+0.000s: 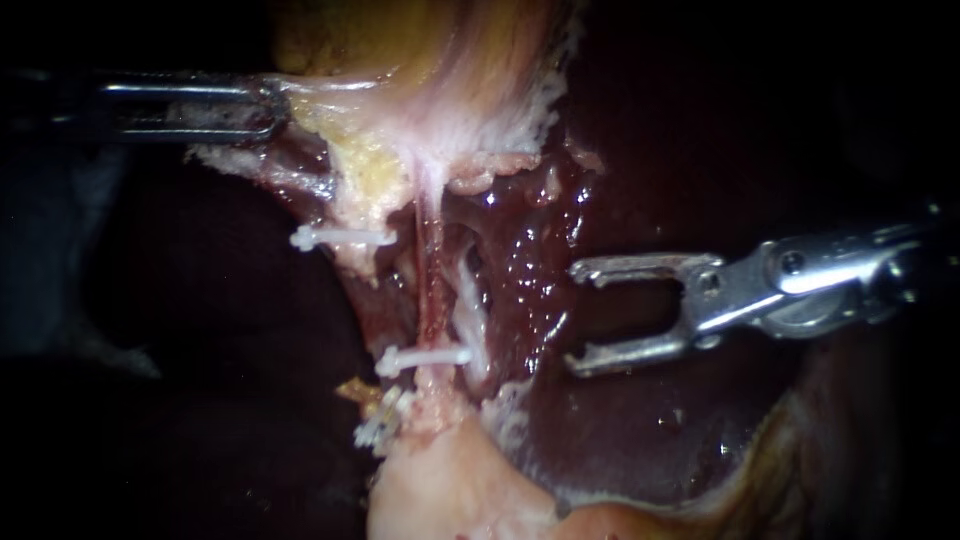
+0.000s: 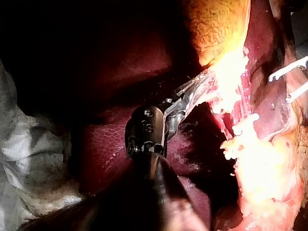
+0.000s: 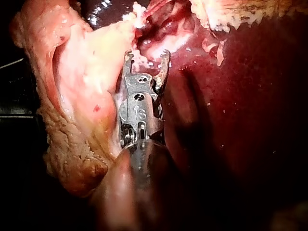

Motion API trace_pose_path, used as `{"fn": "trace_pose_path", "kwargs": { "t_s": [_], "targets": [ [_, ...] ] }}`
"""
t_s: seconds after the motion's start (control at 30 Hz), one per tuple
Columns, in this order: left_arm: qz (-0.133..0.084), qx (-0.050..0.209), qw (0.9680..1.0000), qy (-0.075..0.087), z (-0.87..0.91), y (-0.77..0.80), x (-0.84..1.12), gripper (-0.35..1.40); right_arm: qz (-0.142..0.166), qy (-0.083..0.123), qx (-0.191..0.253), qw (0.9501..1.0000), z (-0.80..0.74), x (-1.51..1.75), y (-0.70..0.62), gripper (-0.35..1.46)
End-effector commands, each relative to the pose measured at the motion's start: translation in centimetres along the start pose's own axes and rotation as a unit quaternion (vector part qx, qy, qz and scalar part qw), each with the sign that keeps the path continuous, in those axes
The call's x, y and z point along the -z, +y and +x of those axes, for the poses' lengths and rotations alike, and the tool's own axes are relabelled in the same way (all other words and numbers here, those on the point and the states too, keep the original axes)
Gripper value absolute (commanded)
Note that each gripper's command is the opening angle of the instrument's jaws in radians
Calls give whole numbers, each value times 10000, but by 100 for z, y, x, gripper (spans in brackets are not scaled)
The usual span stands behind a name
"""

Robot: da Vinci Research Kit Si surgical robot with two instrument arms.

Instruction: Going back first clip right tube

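Closest to the lens, the right instrument (image 3: 147, 54) holds its pincer spread wide and empty over the dark red liver (image 3: 240, 120). Just ahead of the open tips, and clear of them, a white clip (image 1: 425, 357) sits across the reddish tube (image 1: 432, 290). A second clip (image 1: 340, 238) lies farther beyond the pincer, on paler tissue to the tube's far side, and a third clip (image 1: 378, 425) sits past the first, near the tube's end. Well apart from them, the left instrument (image 1: 272, 110) has its pincer pinched on a fold of pale tissue (image 1: 340, 95) at the edge of the gallbladder (image 1: 420, 50). Crumpled grey-white cloth (image 2: 29, 159) shows beside the left shaft, bordering the liver, with darkness around it.
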Motion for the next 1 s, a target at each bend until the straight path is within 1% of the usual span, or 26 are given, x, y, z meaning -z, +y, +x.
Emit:
{"fn": "trace_pose_path", "kwargs": {
  "t_s": [0.03,0.2,0.3,0.6,0.67,0.77,1.0],
  "targets": [
    [2,-1,10000,1,-1,0,0,-35,4,-2,0,10000,-1,3,0,50],
    [16,-10,10000,11,-5,0,-4,-35,-3,-4,30,10000,-2,6,0,50],
    [46,-19,10000,31,-7,-1,-11,-35,0,-4,32,10000,-2,7,0,50],
    [-22,-72,10000,2,-25,0,-43,-35,2,-4,39,10000,-4,7,-1,50],
    [-20,-86,10000,-29,-30,0,-48,-35,2,-4,39,10000,-4,7,-2,50],
    [-28,-94,9999,-33,-32,0,-51,-35,2,-4,39,10000,-4,7,-2,50],
    [-37,-94,9999,-39,-31,-1,-49,-35,1,-4,39,10000,-4,7,-2,50]
  ]
}}
